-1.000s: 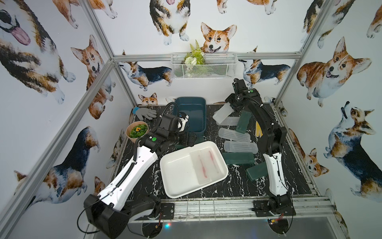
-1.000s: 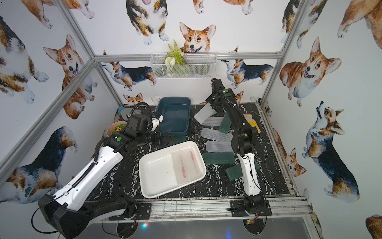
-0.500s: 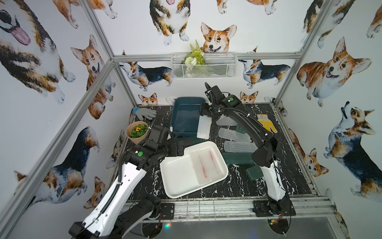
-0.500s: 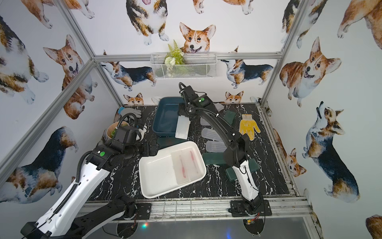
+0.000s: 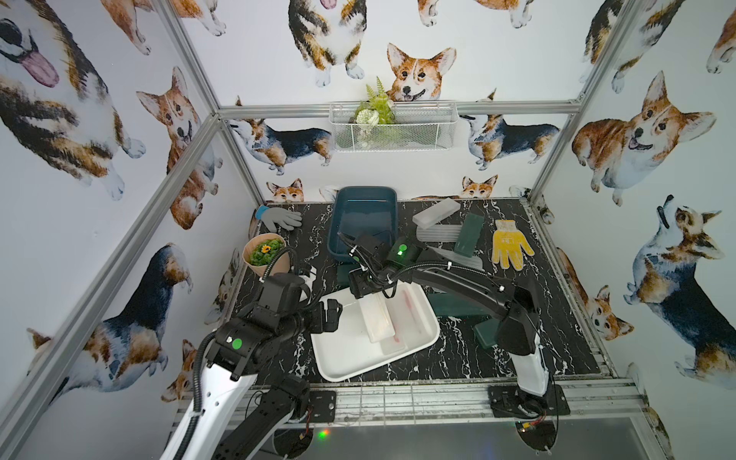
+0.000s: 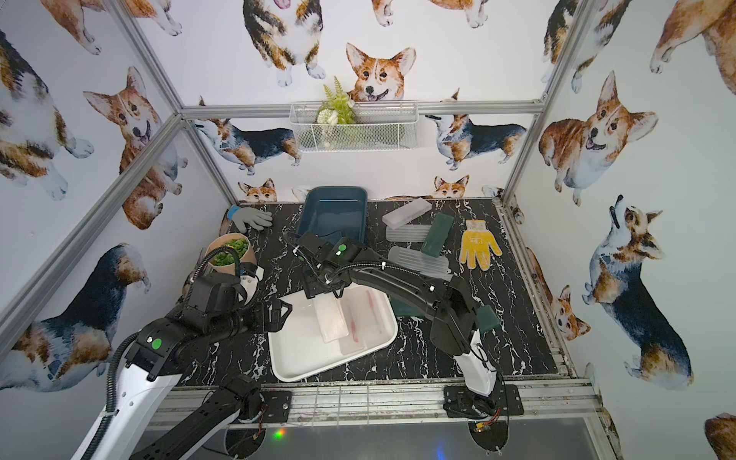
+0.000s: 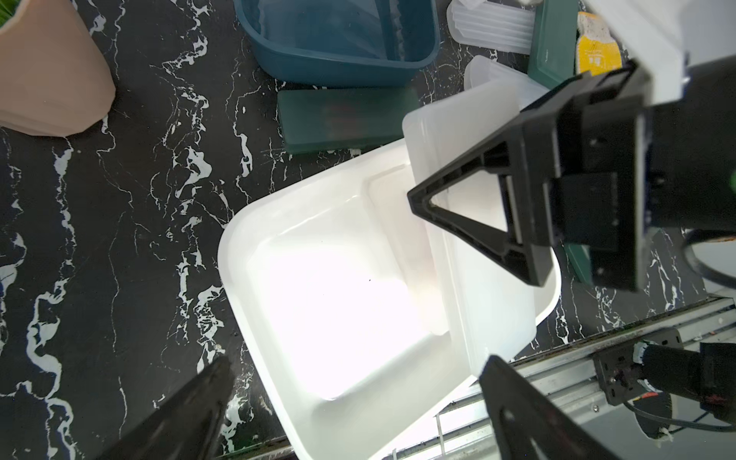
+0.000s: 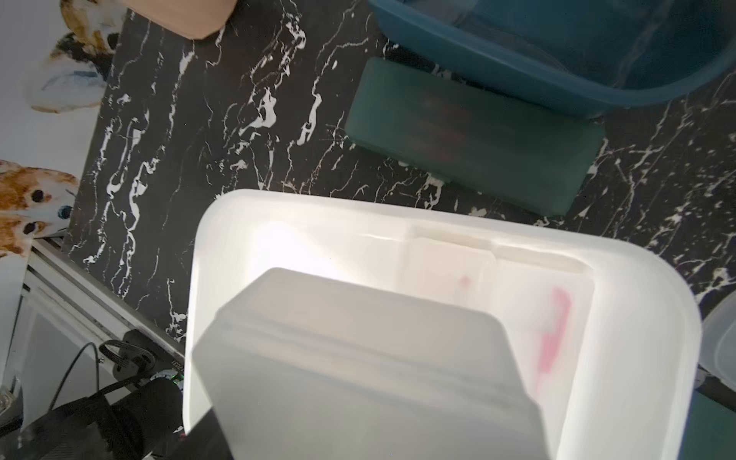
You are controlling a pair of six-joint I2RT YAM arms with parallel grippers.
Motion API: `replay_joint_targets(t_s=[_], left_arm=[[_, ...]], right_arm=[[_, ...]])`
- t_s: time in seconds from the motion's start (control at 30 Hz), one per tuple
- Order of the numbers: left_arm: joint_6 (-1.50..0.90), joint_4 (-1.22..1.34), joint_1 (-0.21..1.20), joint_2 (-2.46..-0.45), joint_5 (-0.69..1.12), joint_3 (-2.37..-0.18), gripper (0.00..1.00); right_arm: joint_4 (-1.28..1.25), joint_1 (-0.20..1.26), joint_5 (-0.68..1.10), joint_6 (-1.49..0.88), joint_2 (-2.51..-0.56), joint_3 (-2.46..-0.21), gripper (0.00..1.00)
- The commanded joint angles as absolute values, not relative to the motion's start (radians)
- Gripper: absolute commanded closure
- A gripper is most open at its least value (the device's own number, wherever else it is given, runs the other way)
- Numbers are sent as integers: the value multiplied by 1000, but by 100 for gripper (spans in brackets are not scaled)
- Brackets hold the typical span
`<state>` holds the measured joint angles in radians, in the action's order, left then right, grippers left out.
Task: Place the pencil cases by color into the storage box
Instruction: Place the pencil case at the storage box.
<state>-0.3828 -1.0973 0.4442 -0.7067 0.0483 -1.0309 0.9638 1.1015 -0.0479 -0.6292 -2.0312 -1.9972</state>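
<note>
My right gripper (image 5: 363,290) is shut on a frosted white pencil case (image 5: 376,318) (image 8: 358,378) that hangs tilted over the white storage box (image 5: 338,360) (image 7: 247,255). The case hides the jaws in the right wrist view. Two more frosted cases (image 5: 410,314) with pink contents lie inside the box. My left gripper (image 5: 331,314) (image 7: 354,398) stands open at the box's left rim with nothing in it. A dark green case (image 8: 470,135) lies between the white box and the blue storage box (image 5: 364,217). More frosted (image 5: 436,213) and dark green (image 5: 470,235) cases lie at the back right.
A yellow glove (image 5: 509,245) lies at the far right and a grey glove (image 5: 278,218) at the back left. A paper cup of greens (image 5: 265,255) stands left of the blue box. Two dark green cases (image 5: 458,306) sit under the right arm.
My right arm has swung from the back right to above the white box, carrying the frosted case. The left arm has pulled back from the blue box to the white box's left rim.
</note>
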Motion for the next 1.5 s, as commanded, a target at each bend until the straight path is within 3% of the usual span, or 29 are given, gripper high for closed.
replay_joint_targets(t_s=[0.0,0.43,1.47], left_arm=[[-364,-1086,441,-704,54,-1032,1],[-349,-1100,439,-806,45,-1113,1],[-499,-1082,434,-746,-11,-1061,1]], right_arm=[[892,1102,-12,-636,-2010,-1939,34],[839,1146,6,-670,-2092,-1948,34],[673,1168,-32,-801,-2113,-1731,33]])
